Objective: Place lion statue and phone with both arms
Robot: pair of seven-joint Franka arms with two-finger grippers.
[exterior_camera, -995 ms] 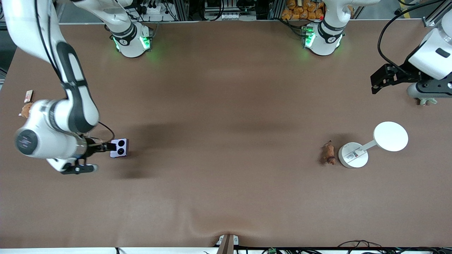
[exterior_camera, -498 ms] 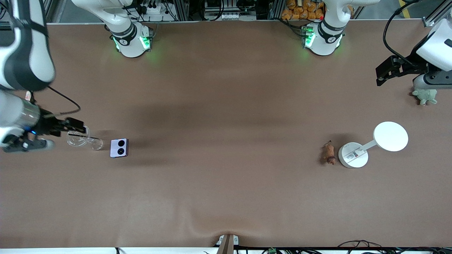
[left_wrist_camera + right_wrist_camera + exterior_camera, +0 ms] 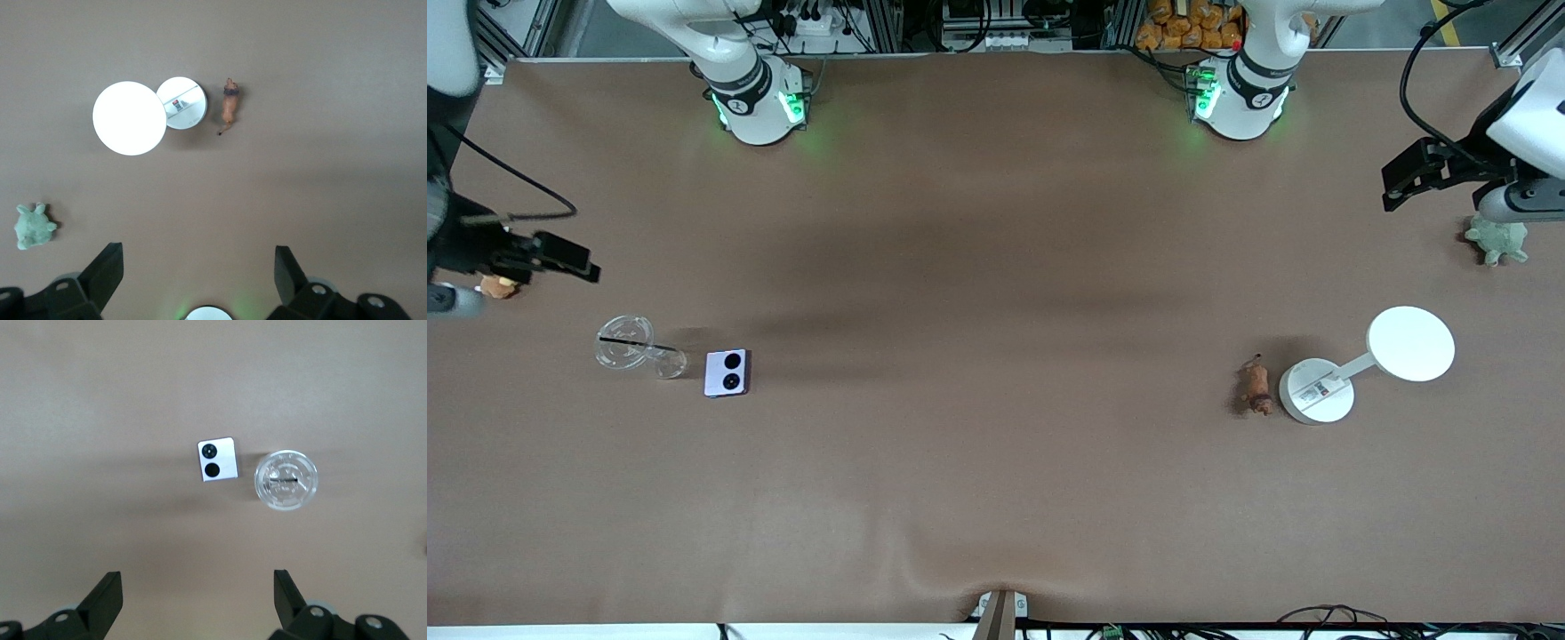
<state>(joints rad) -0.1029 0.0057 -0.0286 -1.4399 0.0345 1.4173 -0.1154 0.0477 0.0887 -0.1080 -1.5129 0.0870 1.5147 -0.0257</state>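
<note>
I see the lion statue (image 3: pixel 1256 385) lying on the brown table (image 3: pixel 996 498) toward the left arm's end, just beside the round base of a white lamp (image 3: pixel 1316 391). Its long axis runs from the robots' side to the front camera's side; in the left wrist view its thin tail is at one end and the darker head at the other. The phone (image 3: pixel 727 372) lies flat toward the right arm's end, two black camera circles up, just beside a clear glass (image 3: pixel 627 352) standing upright.

The left gripper (image 3: pixel 200 267) is up over the table's edge near a green plush turtle (image 3: pixel 1496 241), fingers spread wide and holding nothing. The right gripper (image 3: pixel 198 593) is up at its own end, also spread and holding nothing. Both arms are cut off by the frame. A small tan toy (image 3: pixel 496 286) is half hidden by the right arm.
</note>
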